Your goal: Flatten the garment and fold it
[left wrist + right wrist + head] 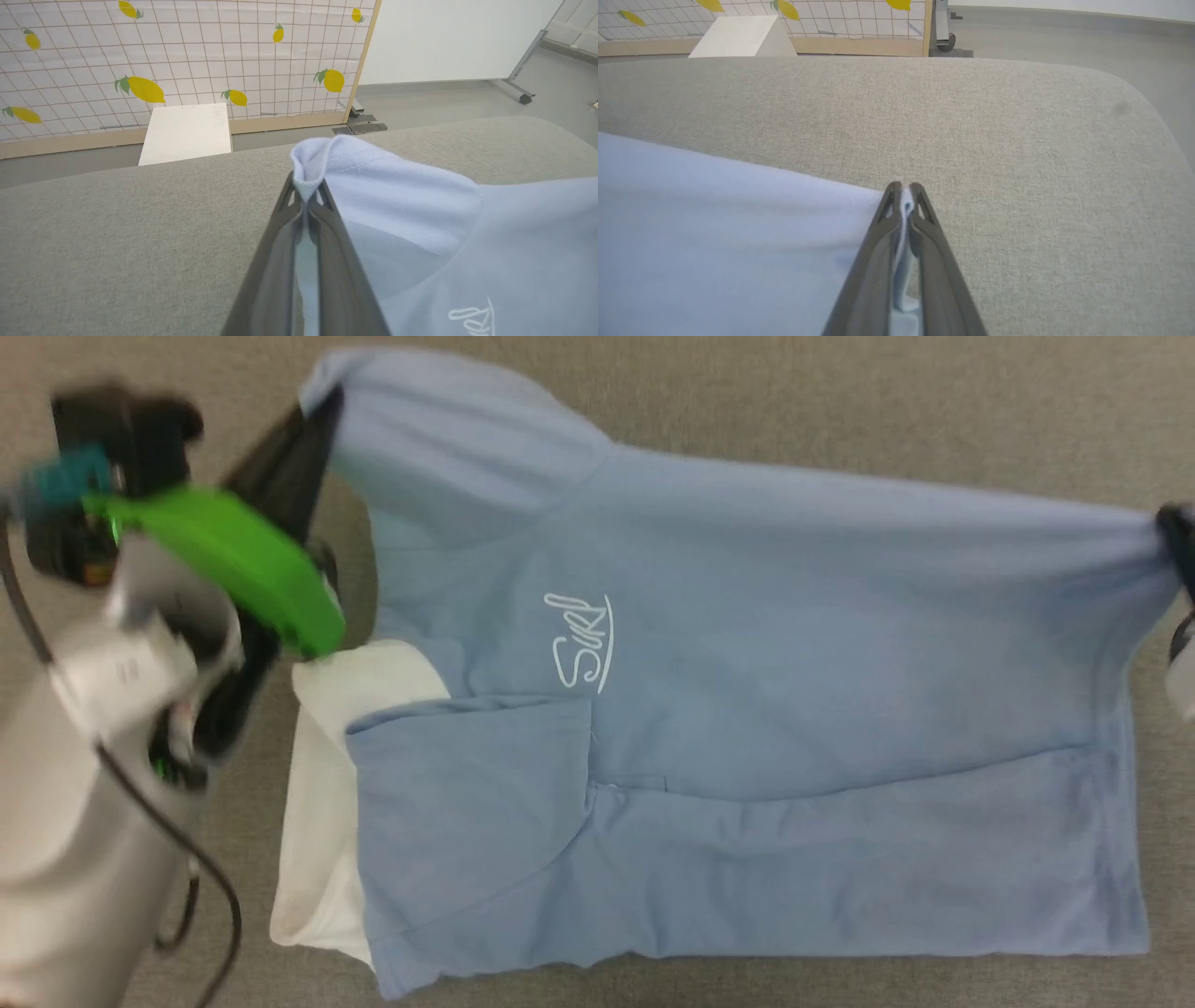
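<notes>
- The garment (747, 644) lies chest-up on the grey fabric-covered table (1017, 140). It is spread sideways, neck end toward the robot's left and hem toward its right, with the white script (581, 642) showing.
- The left gripper (306, 184) is clamped on a bunch of cloth at the far sleeve, and a small tuft pokes out past its tips.
- The right gripper (903, 186) is clamped on a thin pinch at the far hem corner.
- The far edge runs taut between the two grips and is lifted well off the table at both ends. The near half rests on the table.
- The step in hand seems to be a fold: bring the far edge over toward the near side, then lay it down.
- To do it well, hold both grips at the same height, keep the pull even, and lower them together so no slack falls between them.
- Pull gently, because the right pinch is thin and could slip out under a hard tug.
- Bare table lies between the gripped edge and the table's far edge, and toward its rounded far right corner.
- Partly folded: the near sleeve (467, 803) is folded onto the chest, the white inner panel (317, 803) sticks out at the neck end, and the near side is folded in over the body. The far side is to be folded over next.
</notes>
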Controlling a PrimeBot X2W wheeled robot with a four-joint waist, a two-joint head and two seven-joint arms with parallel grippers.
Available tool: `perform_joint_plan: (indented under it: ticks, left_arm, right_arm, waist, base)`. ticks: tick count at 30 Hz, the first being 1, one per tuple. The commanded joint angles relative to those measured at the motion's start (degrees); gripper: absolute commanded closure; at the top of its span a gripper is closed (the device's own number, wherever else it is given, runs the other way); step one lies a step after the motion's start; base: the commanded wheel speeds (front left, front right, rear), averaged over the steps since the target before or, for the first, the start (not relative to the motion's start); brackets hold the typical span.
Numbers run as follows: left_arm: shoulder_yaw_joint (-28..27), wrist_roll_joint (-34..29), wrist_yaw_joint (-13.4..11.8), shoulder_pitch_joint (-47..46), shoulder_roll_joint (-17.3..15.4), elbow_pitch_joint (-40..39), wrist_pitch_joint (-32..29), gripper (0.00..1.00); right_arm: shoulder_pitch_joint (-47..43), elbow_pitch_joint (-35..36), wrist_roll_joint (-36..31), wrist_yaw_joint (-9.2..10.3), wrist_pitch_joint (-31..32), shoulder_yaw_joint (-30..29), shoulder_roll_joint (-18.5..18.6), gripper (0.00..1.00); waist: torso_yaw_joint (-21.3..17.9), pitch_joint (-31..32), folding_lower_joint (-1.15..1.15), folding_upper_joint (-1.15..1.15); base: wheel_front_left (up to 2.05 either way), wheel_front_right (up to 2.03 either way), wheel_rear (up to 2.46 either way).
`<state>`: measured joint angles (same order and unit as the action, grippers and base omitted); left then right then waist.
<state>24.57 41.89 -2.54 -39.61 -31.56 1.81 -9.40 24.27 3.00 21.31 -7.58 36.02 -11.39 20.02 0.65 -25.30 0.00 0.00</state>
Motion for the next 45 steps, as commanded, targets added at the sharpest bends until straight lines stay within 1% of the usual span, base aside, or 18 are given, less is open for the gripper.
perform_joint_plan:
  ticks: [1, 4, 7, 13, 16, 19, 20, 21, 22, 23, 24, 26, 29, 34, 37, 40, 43, 45]
  left_arm:
    - [-0.19, 0.56, 0.09, 3.84, -0.86, -2.01, 1.70, 1.00]
    - [-0.69, 1.62, -0.81, 10.98, -1.24, -5.97, 4.42, 1.00]
    - [-1.03, 1.39, -2.27, 17.96, -2.55, -9.38, 6.67, 1.00]
    - [-0.88, 2.27, -4.64, 30.58, -3.84, -13.95, 9.48, 1.00]
    - [0.16, 2.74, -5.00, 35.16, -3.67, -13.87, 10.28, 1.00]
    - [2.12, 1.95, -4.70, 37.12, -3.77, -12.32, 9.94, 1.00]
    - [2.69, 1.65, -4.53, 37.21, -3.65, -11.69, 9.86, 1.00]
    - [3.31, 1.34, -4.32, 37.07, -3.34, -10.76, 9.82, 0.96]
    - [3.75, 1.08, -4.13, 36.82, -3.08, -9.98, 9.83, 0.60]
    - [4.18, 0.70, -3.96, 36.37, -2.74, -8.98, 9.96, 0.04]
    - [4.36, 0.55, -3.94, 36.01, -2.38, -8.19, 10.12, 0.00]
    - [4.39, 0.70, -4.06, 35.39, -1.47, -6.65, 10.51, 0.00]
    - [2.65, 1.59, -5.22, 35.08, -0.18, -5.78, 12.53, 0.00]
    - [-2.86, 2.35, -9.40, 36.86, 1.42, -8.47, 19.15, 0.00]
    - [-5.72, -0.49, -12.99, 38.42, 2.15, -11.73, 22.65, 0.00]
    - [-8.32, -4.69, -16.04, 39.67, 4.18, -15.39, 24.08, 0.00]
    - [-10.42, -9.14, -17.51, 40.45, 6.43, -18.42, 24.34, 0.00]
    - [-10.94, -11.37, -17.25, 41.18, 7.85, -19.19, 24.36, 0.00]
  right_arm:
    - [-2.68, 0.54, 0.54, 0.09, -1.28, -0.13, -0.60, 1.00]
    - [-7.42, 1.39, 1.46, 0.09, -2.60, -0.94, -2.07, 1.00]
    - [-12.81, 3.08, 1.97, 0.09, -3.69, -2.47, -3.86, 1.00]
    - [-23.20, 7.48, 2.70, 0.09, -5.02, -5.16, -8.01, 1.00]
    - [-27.22, 8.19, 3.20, 0.09, -5.50, -5.65, -10.16, 1.00]
    - [-29.13, 7.92, 2.85, 0.09, -5.59, -5.13, -11.03, 1.00]
    - [-29.44, 7.71, 2.44, 0.09, -5.73, -4.77, -10.90, 0.96]
    - [-29.59, 7.34, 2.03, 0.09, -6.04, -4.40, -10.82, 0.55]
    - [-29.59, 6.91, 1.84, 0.09, -6.21, -4.19, -10.85, 0.00]
    - [-29.45, 6.33, 1.59, 0.09, -6.34, -3.97, -10.86, 0.00]
    - [-29.31, 5.88, 1.36, 0.09, -6.44, -3.78, -10.81, 0.00]
    - [-28.90, 5.15, 1.10, 0.09, -6.53, -3.26, -10.52, 0.00]
    - [-28.29, 5.12, 1.92, 0.09, -6.45, -3.35, -10.29, 0.00]
    - [-28.32, 7.10, 2.01, 0.09, -6.39, -6.95, -10.71, 0.00]
    - [-29.11, 7.32, 0.86, 0.09, -5.38, -8.99, -11.84, 0.00]
    - [-29.86, 6.50, -0.74, 0.09, -4.24, -9.57, -12.51, 0.00]
    - [-29.05, 5.46, -1.96, 0.09, -5.08, -9.31, -12.96, 0.00]
    - [-28.37, 3.71, -2.95, 0.09, -5.25, -8.13, -12.96, 0.00]
  waist:
    - [0.12, 4.36, 0.00, 0.00]
    - [0.27, 6.46, 0.00, 0.00]
    - [0.61, 8.16, 0.00, 0.00]
    - [0.93, 9.36, 0.00, 0.00]
    - [0.89, 9.47, 0.00, 0.00]
    - [0.74, 9.55, 0.00, 0.00]
    - [0.72, 9.56, 0.00, 0.00]
    - [0.72, 9.62, 0.00, 0.00]
    - [0.72, 9.72, 0.00, 0.00]
    - [0.71, 9.88, 0.00, 0.00]
    - [0.72, 10.08, 0.00, 0.00]
    - [0.74, 10.59, 0.00, 0.00]
    - [0.54, 11.53, 0.00, 0.00]
    - [0.20, 12.58, 0.00, 0.00]
    - [0.19, 12.44, 0.00, 0.00]
    - [0.55, 11.67, 0.00, 0.00]
    - [0.91, 10.77, 0.00, 0.00]
    - [1.17, 10.22, 0.00, 0.00]
  base:
    - [0.00, 0.00, 0.00]
    - [0.00, 0.00, 0.00]
    - [0.00, 0.00, 0.00]
    - [0.00, 0.00, 0.00]
    - [0.00, 0.00, 0.00]
    - [0.00, 0.00, 0.00]
    - [0.00, 0.00, 0.00]
    - [0.00, 0.00, 0.00]
    - [0.00, 0.00, 0.00]
    - [0.00, 0.00, 0.00]
    - [0.00, 0.00, 0.00]
    - [0.00, 0.00, 0.00]
    - [0.00, 0.00, 0.00]
    - [0.00, 0.00, 0.00]
    - [0.00, 0.00, 0.00]
    - [0.00, 0.00, 0.00]
    - [0.00, 0.00, 0.00]
    - [0.00, 0.00, 0.00]
